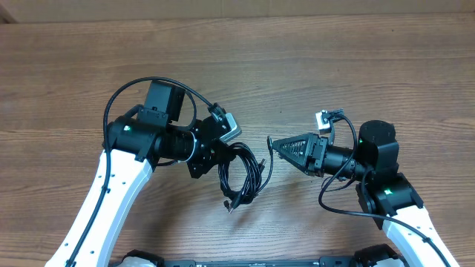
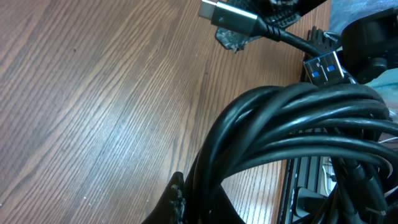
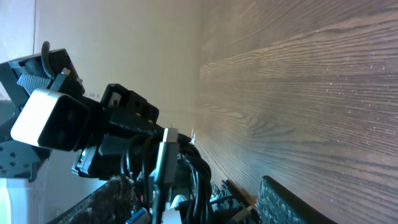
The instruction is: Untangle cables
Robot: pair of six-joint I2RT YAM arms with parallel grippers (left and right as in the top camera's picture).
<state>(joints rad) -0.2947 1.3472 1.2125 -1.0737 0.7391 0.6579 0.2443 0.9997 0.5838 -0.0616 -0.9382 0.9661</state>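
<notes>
The cables [image 1: 241, 176] form a small black coil hanging above the table, with one plug end [image 1: 228, 207] dangling low. My left gripper [image 1: 214, 150] is shut on the coil's left side. In the left wrist view the coil [image 2: 298, 124] fills the right half, and a silvery plug [image 2: 227, 15] and a blue-tipped plug [image 2: 323, 67] stick out above it. My right gripper [image 1: 273, 143] points left at the coil's right edge. Its fingers [image 3: 118, 199] stand apart, with the silvery plug [image 3: 165, 158] and black strands [image 3: 196, 171] between them.
The wooden table [image 1: 297, 59] stretches out behind both arms. The left arm's white wrist camera [image 1: 231, 126] sits just above the coil. A black rail [image 1: 245, 261] runs along the table's front edge.
</notes>
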